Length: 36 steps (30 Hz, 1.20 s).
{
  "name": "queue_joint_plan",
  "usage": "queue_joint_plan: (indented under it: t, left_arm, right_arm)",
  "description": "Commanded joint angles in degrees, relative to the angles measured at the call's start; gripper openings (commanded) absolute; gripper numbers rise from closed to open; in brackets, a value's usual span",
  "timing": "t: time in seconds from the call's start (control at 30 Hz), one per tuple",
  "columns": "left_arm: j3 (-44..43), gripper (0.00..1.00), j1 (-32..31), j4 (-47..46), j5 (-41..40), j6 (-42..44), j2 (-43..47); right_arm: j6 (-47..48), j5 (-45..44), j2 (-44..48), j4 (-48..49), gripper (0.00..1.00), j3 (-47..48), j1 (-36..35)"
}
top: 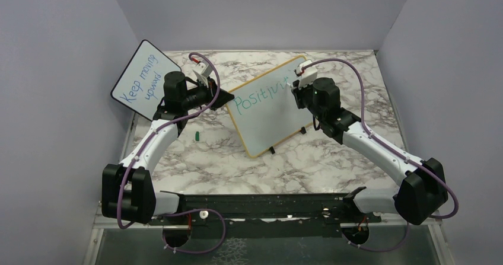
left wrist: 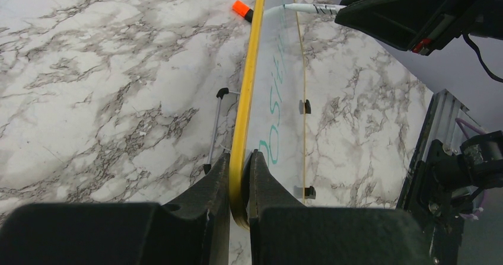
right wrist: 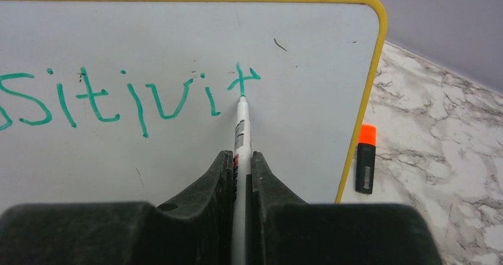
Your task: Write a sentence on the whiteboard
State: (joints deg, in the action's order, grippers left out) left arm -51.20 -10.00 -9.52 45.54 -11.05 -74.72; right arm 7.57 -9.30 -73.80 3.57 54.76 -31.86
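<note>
Light, stiff whiteboard (top: 267, 123), likely to slide on desk (top: 207, 161); left pincer (left wrist: 239, 161) clamps its yellow frame edge. Thin marker (right wrist: 241, 120) gripped by right pincer (right wrist: 242, 158), tip touching sentence (right wrist: 95, 91).

The left arm (top: 151, 143) and right arm (top: 379, 149) share white link shells and bulky black joint housings. A purple cable (top: 204, 78) loops along each. Their jaws are matte black wedges. A small green light (top: 317, 89) glows on the right wrist.

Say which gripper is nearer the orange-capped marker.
Right. The right gripper holds its pen near the whiteboard end beside the orange-capped marker; the left gripper clamps the opposite end.
</note>
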Motion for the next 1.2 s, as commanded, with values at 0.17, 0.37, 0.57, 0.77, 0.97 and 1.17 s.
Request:
queue_joint_plan:
  t: [0.17,0.37,0.57,0.77,0.97,1.17]
  left_arm:
    - [1.01,0.0,-0.99,6.48,-2.56,4.81,-1.88]
    - [1.01,0.0,-0.99,6.45,-2.56,4.8,-1.81]
    - [1.01,0.0,-0.99,6.58,-2.65,4.74,-1.74]
    - [1.01,0.0,-0.99,6.45,-2.56,4.81,-1.81]
    - [1.01,0.0,-0.98,6.39,-2.47,4.81,-1.78]
    - [1.03,0.0,-0.99,6.43,-2.56,4.81,-1.79]
  right_arm:
    - [0.86,-2.22,0.76,-0.82,0.0,-0.61,0.19]
    - [1.29,-2.86,0.6,-0.57,0.0,-0.6,0.21]
    - [1.31,-3.2,0.74,-0.75,0.0,-0.8,0.3]
    - [0.97,-3.75,0.52,1.33,0.0,-0.82,0.29]
    - [0.86,-4.03,0.21,3.65,0.0,-0.2,0.39]
    - [1.06,-3.81,0.4,4.13,0.0,0.44,0.51]
